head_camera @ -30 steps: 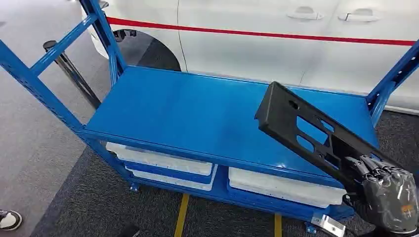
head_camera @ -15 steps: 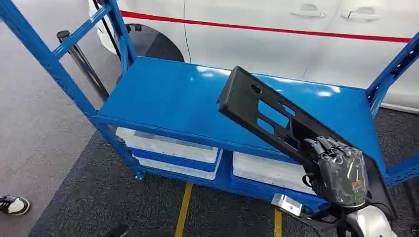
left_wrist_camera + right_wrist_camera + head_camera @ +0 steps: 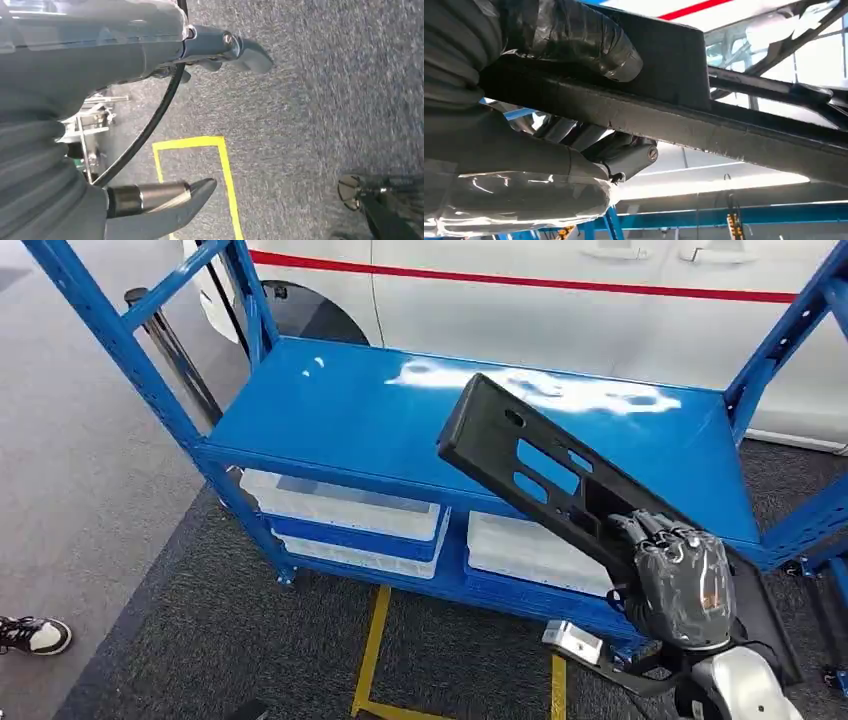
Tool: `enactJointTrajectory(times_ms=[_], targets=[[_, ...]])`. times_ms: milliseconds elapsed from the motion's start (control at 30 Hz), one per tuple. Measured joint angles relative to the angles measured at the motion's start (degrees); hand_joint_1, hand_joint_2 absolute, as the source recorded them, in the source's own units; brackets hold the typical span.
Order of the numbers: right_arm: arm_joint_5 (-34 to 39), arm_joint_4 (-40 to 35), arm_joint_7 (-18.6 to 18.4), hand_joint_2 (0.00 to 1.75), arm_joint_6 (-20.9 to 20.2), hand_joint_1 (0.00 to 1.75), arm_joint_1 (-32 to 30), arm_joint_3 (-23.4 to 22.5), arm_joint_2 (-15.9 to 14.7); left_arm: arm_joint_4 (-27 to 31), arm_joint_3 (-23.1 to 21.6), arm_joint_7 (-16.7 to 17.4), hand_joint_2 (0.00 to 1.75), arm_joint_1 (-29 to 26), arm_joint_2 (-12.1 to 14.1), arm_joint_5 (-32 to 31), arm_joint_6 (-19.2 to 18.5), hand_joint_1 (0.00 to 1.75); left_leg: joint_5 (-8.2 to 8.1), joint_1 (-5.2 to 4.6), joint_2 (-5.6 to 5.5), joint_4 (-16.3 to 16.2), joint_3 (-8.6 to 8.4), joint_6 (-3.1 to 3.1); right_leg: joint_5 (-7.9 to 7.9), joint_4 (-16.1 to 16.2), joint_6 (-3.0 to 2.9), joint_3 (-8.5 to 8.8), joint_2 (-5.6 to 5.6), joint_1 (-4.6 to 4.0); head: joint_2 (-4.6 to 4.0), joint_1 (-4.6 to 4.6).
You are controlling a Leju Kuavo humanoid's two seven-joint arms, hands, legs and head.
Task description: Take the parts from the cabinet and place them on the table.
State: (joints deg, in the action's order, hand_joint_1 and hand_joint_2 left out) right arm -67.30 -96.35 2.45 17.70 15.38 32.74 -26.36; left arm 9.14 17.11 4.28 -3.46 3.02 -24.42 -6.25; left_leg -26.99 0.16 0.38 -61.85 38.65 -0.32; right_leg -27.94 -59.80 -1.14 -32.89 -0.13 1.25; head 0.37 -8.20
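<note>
A long black plastic panel (image 3: pixel 530 455) with several cut-outs slants up over the blue shelf table (image 3: pixel 330 420). My right hand (image 3: pixel 678 585) grips it near its lower end; in the right wrist view the thumb and fingers wrap the panel's (image 3: pixel 724 130) edge, with the right hand (image 3: pixel 524 100) close to the camera. The panel's far tip hangs above the blue top, apart from it. My left hand (image 3: pixel 165 45) hangs over grey carpet, fingers apart and holding nothing.
White bins (image 3: pixel 345 510) sit on the lower shelf under the blue top. A white car with a red stripe (image 3: pixel 520 280) stands right behind. Blue uprights (image 3: pixel 110 330) rise at both ends. A person's shoe (image 3: pixel 35 635) is at the left; yellow tape (image 3: pixel 375 650) marks the carpet.
The whole view has shifted as the camera moved slightly back from the shelf. My right hand has carried the panel left and up over the blue top, the grip unchanged.
</note>
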Motion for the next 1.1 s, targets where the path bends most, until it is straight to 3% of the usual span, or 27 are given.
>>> enactJointTrajectory(times_ms=[67, 100, 133, 167, 233, 267, 300, 333, 433, 467, 500, 533, 567, 600, 633, 667, 700, 733, 767, 833, 933, 967, 1000, 1033, 1100], targets=[[0.0, -0.26, -0.31, 1.75, -0.04, 1.75, -0.13, 0.02, -0.04, 0.0, -0.02, 0.02, 1.75, 0.01, -0.02, -0.2, -0.17, 0.0, -6.54, 0.31, -0.03, -7.49, 1.55, -0.63, 1.23, -0.11, -0.31, -1.58, -0.04, -0.04, 0.0, 0.0], [-0.02, -0.41, -0.46, 1.75, -0.07, 1.75, -0.25, 0.02, -0.15, 0.0, -0.02, 0.0, 1.75, 0.02, -0.02, -0.2, -0.24, 0.0, -8.55, 0.39, -0.03, -11.53, 2.22, -0.81, 1.81, -0.21, -0.31, -2.35, -0.06, -0.09, 0.0, 0.0], [-0.04, -0.46, -0.46, 1.75, -0.09, 1.75, -0.39, 0.02, -0.28, 0.0, -0.04, 0.0, 1.75, 0.04, -0.04, -0.2, -0.37, 0.0, -8.8, 0.47, -0.03, -14.69, 2.3, -0.93, 2.42, -0.38, -0.26, -3.24, -0.08, -0.11, 0.0, -0.02], [-0.09, -0.46, -0.48, 1.75, -0.09, 1.75, -0.54, 0.02, -0.33, 0.0, -0.07, 0.0, 1.75, 0.06, -0.04, -0.2, -0.41, 0.0, -7.19, 0.52, -0.03, -15.17, 1.34, -0.96, 2.97, -0.56, -0.18, -4.12, -0.13, -0.1, 0.0, -0.02], [-0.35, -0.59, -0.83, 1.75, -0.2, 1.75, -0.8, 0.02, -0.46, 0.0, -0.13, -0.24, 1.75, 0.06, -0.02, -0.33, -0.5, 0.0, -2.68, 0.55, -0.04, -9.57, -3.7, -0.73, 4.08, -0.76, 0.14, -5.63, -0.1, -0.08, 0.0, 0.0], [-0.42, -0.81, -1.07, 1.75, -0.22, 1.75, -0.97, -0.02, -0.63, 0.0, -0.17, -0.46, 1.75, 0.1, -0.04, -0.5, -0.5, 0.0, -1.97, 0.55, -0.15, -4.64, -7.42, -0.4, 4.68, -0.78, 0.35, -6.14, -0.01, -0.08, 0.0, -0.02], [-0.46, -1.24, -1.11, 1.75, -0.2, 1.75, -1.12, -0.13, -0.79, 0.0, -0.22, -0.72, 1.75, 0.17, -0.04, -0.59, -0.44, 0.0, -3.88, 0.49, -0.42, 0.8, -11.34, -0.01, 5.15, -0.83, 0.63, -6.36, 0.0, -0.13, 0.02, -0.04], [-0.48, -1.64, -1.11, 1.75, -0.15, 1.75, -1.22, -0.33, -1.07, 0.0, -0.24, -1.09, 1.75, 0.15, -0.04, -0.68, -0.22, 0.0, -5.41, 0.13, -0.53, 5.74, -14.04, 0.2, 5.71, -0.81, 1.1, -6.39, 0.01, -0.25, 0.02, 0.02], [-0.55, -2.32, -1.11, 1.75, -0.09, 1.75, -1.7, -0.55, -1.51, -0.02, -0.28, -1.53, 1.75, 0.06, -0.26, -0.72, 0.37, 0.0, -3.73, -0.22, -0.56, 5.22, -12.54, 0.97, 8.12, 0.8, 2.27, -6.16, 0.01, 0.0, 0.0, -0.02], [-0.55, -2.38, -1.11, 1.75, -0.06, 1.75, -2.08, -0.68, -1.86, -0.13, -0.29, -1.55, 1.75, 0.04, -0.31, -0.72, 0.46, 0.0, -2.52, 0.63, -0.32, 6.01, -11.88, 1.71, 7.81, 0.79, 2.68, -6.64, 0.02, -0.13, 0.0, 0.02], [-0.52, -2.4, -1.11, 1.75, -0.02, 1.75, -2.33, -0.81, -2.03, -0.15, -0.31, -1.64, 1.75, 0.14, -0.46, -0.7, 0.5, 0.0, -1.72, 0.34, 0.08, 5.94, -11.0, 2.17, 4.95, -0.41, 2.63, -7.29, 0.19, -0.05, 0.0, 0.04], [-0.54, -2.38, -1.07, 1.75, 0.0, 1.75, -2.45, -0.87, -2.19, -0.15, -0.31, -1.75, 1.75, 0.03, -0.53, -0.68, 0.63, 0.0, -0.85, 0.27, 0.16, 5.84, -10.09, 2.87, 0.27, -3.61, 2.58, -8.27, 0.15, 0.02, 0.0, 0.07], [-0.52, -2.38, -1.07, 1.75, 0.0, 1.75, -2.48, -1.05, -2.21, -0.17, -0.31, -1.77, 1.75, -0.11, -0.66, -0.67, 0.7, 0.0, -0.08, 0.17, 0.25, 5.65, -8.9, 2.91, -3.56, -7.8, 2.68, -9.03, 0.16, -0.02, 0.0, 0.13], [-0.52, -2.38, -1.07, 1.75, 0.0, 1.75, -2.52, -1.14, -2.21, -0.2, -0.31, -1.81, 1.75, -0.17, -0.77, -0.68, 0.72, 0.0, 0.72, 0.0, 0.35, 5.38, -7.69, 3.04, -6.01, -12.35, 2.82, -9.7, 0.14, -0.01, 0.0, 0.09], [-0.52, -2.38, -1.07, 1.75, 0.0, 1.75, -2.56, -1.18, -2.3, -0.22, -0.31, -1.88, 1.75, -0.16, -0.89, -0.65, 0.79, 0.0, 1.41, -0.1, 0.39, 5.06, -6.44, 3.02, -6.37, -15.94, 2.87, -9.96, 0.15, -0.01, 0.0, 0.11], [-0.55, -2.38, -1.07, 1.75, 0.0, 1.75, -2.68, -1.18, -2.32, -0.22, -0.31, -1.9, 1.75, -0.15, -0.94, -0.65, 0.83, 0.0, 2.09, -0.17, 0.4, 4.62, -5.1, 2.98, -4.72, -17.89, 2.88, -9.46, 0.15, -0.02, 0.0, 0.11], [-0.52, -2.38, -1.07, 1.75, 0.0, 1.75, -2.77, -1.18, -2.34, -0.22, -0.31, -1.97, 1.75, -0.15, -1.01, -0.65, 0.85, 0.0, 2.61, -0.19, 0.4, 4.18, -3.93, 2.91, -2.36, -17.63, 2.82, -8.09, 0.15, -0.03, 0.0, 0.11], [-0.55, -2.38, -1.07, 1.75, 0.0, 1.75, -2.77, -1.18, -2.34, -0.24, -0.31, -1.99, 1.75, -0.16, -1.12, -0.65, 0.9, 0.0, 3.19, -0.21, 0.4, 3.59, -2.59, 2.8, 0.15, -15.18, 2.67, -5.38, 0.14, -0.04, 0.0, 0.11], [-0.55, -2.4, -1.09, 1.75, 0.0, 1.75, -2.77, -1.29, -2.34, -0.28, -0.31, -2.01, 1.75, -0.16, -1.23, -0.65, 1.05, 0.0, 3.7, -0.2, 0.38, 3.05, -1.46, 2.62, 0.79, -10.8, 2.46, -1.58, 0.14, -0.07, 0.0, 0.11], [-0.59, -2.77, -1.09, 1.75, 0.0, 1.75, -2.77, -1.7, -2.34, -0.33, -0.31, -2.05, 1.75, -0.19, -1.53, -0.65, 1.27, 0.0, 4.44, -0.52, 0.24, 2.08, -0.34, 2.04, -4.53, 0.97, 1.93, 6.29, 0.07, -0.63, 0.0, 0.11], [-0.68, -3.04, -1.09, 1.75, 0.0, 1.75, -2.69, -2.1, -2.54, -0.7, -0.31, -2.05, 1.75, -0.33, -1.73, -0.63, 1.38, 0.0, 6.64, -0.16, 0.24, 3.03, -0.31, 1.06, -3.6, 1.03, 1.03, 5.12, 0.12, -1.02, 0.02, 0.02], [-0.79, -3.02, -1.11, 1.75, -0.09, 1.75, -2.87, -2.1, -2.51, -1.03, -0.33, -2.05, 1.75, -0.53, -1.73, -0.61, 1.51, 0.0, 7.07, -0.49, 0.07, 3.19, 0.11, 0.75, -2.57, 1.68, 0.42, 4.34, -0.07, -0.24, 0.0, 0.09], [-0.83, -3.02, -1.11, 1.75, -0.17, 1.75, -2.78, -2.1, -2.51, -1.14, -0.35, -2.08, 1.75, -0.6, -1.84, -0.59, 1.53, 0.0, 4.9, -0.22, -0.07, 2.41, 0.87, 0.48, -1.63, 1.63, -0.04, 3.55, -0.36, -0.17, 0.0, 0.02], [-0.85, -3.1, -1.11, 1.75, -0.22, 1.75, -2.81, -2.1, -2.51, -1.18, -0.37, -2.08, 1.75, -0.56, -1.93, -0.59, 1.53, 0.0, 0.94, -0.1, -0.1, 0.15, 1.55, 0.25, -0.75, 1.63, -0.54, 2.49, -0.2, -0.11, 0.0, -0.04], [-0.9, -3.21, -1.13, 1.75, -0.35, 1.75, -2.86, -2.1, -2.51, -1.36, -0.37, -2.03, 1.75, -0.57, -1.99, -0.59, 1.68, 0.0, -6.45, 0.24, -0.08, -8.39, 3.01, -0.47, 0.96, 1.49, -0.52, 0.49, -0.24, -0.12, 0.0, -0.06]])
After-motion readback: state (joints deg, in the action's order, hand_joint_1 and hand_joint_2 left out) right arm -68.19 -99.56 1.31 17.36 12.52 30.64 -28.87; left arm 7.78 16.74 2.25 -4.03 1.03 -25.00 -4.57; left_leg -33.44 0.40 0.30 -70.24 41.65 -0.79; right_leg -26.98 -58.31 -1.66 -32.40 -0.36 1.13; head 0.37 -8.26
